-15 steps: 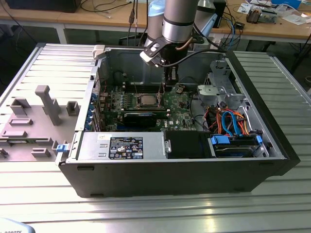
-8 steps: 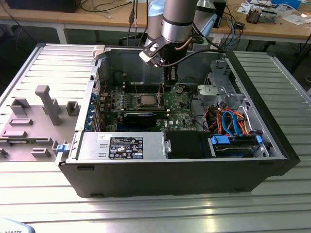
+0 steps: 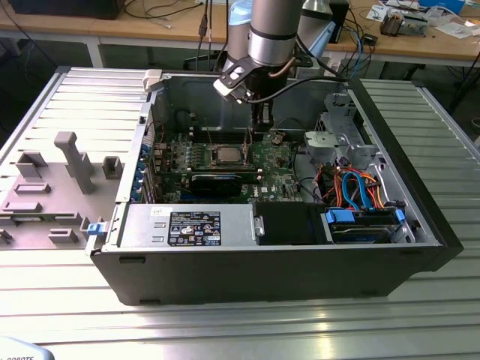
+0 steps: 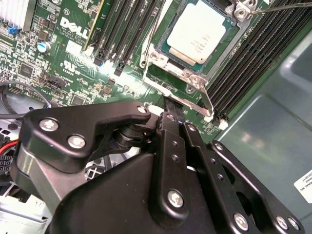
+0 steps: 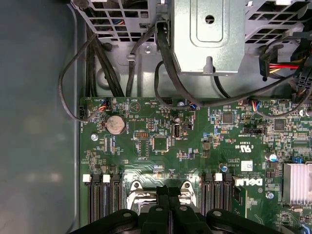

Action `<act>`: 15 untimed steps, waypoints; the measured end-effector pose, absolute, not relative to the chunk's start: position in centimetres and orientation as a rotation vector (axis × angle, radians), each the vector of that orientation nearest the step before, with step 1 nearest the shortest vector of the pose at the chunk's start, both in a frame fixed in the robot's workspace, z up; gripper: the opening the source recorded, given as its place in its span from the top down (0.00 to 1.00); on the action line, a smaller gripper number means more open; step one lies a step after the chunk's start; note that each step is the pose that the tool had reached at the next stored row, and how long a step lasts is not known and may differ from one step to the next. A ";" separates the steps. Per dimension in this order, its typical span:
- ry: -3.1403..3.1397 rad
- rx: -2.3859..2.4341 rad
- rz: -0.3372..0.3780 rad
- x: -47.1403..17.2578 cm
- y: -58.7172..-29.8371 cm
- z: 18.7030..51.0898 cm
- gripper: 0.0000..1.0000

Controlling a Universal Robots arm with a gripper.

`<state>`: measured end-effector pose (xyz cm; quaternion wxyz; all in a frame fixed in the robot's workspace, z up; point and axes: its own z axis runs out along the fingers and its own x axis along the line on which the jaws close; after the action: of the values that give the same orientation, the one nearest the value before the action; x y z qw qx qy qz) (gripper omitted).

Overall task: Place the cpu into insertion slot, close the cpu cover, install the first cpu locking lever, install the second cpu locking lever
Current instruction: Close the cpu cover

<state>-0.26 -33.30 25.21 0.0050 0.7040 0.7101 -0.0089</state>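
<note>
The arm (image 3: 270, 30) drops vertically from the exterior view's top centre, its pincer (image 3: 259, 129) pointing down, fingers (image 5: 162, 193) pressed together.

I'm seeing the cpu (image 4: 197, 36) showing a smooth, dull silver-grey metal top, with the cpu cover (image 4: 170, 66) gleaming as bare bright metal around it. The green circuit board (image 5: 161, 122) is looking lacquered, faintly glossy. The gripper (image 4: 169, 107) is reading as matt black metal with shiny screws.
</note>
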 end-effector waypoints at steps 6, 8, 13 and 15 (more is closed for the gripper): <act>2.224 2.205 -0.028 -0.4 -33.3 25.2 0.89; 2.224 2.205 -0.028 -0.5 -33.3 25.2 0.89; 2.224 2.205 -0.028 -0.6 -33.3 25.2 0.89; 2.224 2.205 -0.028 -0.7 -33.3 25.2 0.89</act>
<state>-0.69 -33.30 25.20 0.0050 0.7040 0.7102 -0.0089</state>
